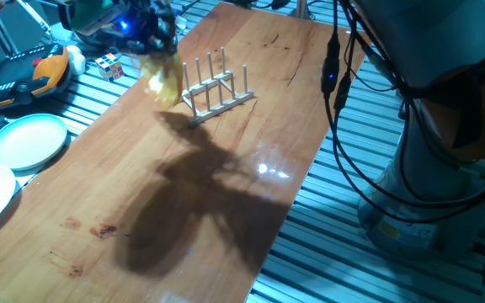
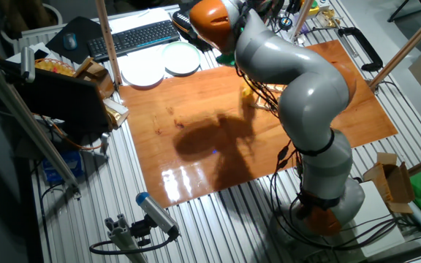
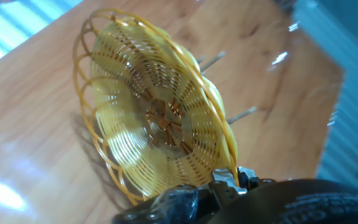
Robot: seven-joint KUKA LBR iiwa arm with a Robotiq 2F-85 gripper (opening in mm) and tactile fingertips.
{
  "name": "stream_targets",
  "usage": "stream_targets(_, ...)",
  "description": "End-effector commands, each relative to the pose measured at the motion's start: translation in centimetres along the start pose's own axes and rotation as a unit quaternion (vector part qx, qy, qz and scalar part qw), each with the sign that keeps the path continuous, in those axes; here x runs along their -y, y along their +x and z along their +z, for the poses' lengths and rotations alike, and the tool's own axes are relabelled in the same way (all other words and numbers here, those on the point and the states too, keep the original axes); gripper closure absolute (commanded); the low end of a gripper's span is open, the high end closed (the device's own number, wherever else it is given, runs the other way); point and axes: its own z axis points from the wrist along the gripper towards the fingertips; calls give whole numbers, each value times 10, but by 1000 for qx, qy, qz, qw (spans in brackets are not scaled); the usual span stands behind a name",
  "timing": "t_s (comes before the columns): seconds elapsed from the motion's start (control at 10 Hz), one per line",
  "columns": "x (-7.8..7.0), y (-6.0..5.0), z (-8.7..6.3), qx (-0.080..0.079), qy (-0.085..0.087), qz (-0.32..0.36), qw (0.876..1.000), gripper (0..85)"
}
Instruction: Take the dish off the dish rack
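One dish [image 3: 157, 118] (yellow open-lattice wicker, scalloped rim) | pinched at its edge by closed gripper [image 3: 225, 183] | left of peg rack [image 1: 217, 87], raised off it

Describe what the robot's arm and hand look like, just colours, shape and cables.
The arm is made of smooth, rounded silver-grey segments with orange rings at the joints. Black cables hang loosely along it. The hand is a dark, bulky unit with a small blue light glowing on it; its fingers look black with metal fittings.
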Motion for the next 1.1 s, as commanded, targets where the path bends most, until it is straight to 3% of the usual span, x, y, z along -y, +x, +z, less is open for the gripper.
stream_targets(0.0, -8, 10, 1, -2, -15, -9, 1000, 843)
stream_targets(0.2, -15, 22, 3, -14, -40, -29, 999, 843)
stream_targets(0.4, -22, 28, 8, -41, -77, -44, 995, 843)
stream_targets(0.6, -26, 32, 11, -43, -93, -62, 993, 843)
stream_targets(1.0, -37, 36, 22, -73, -146, -101, 981, 843)
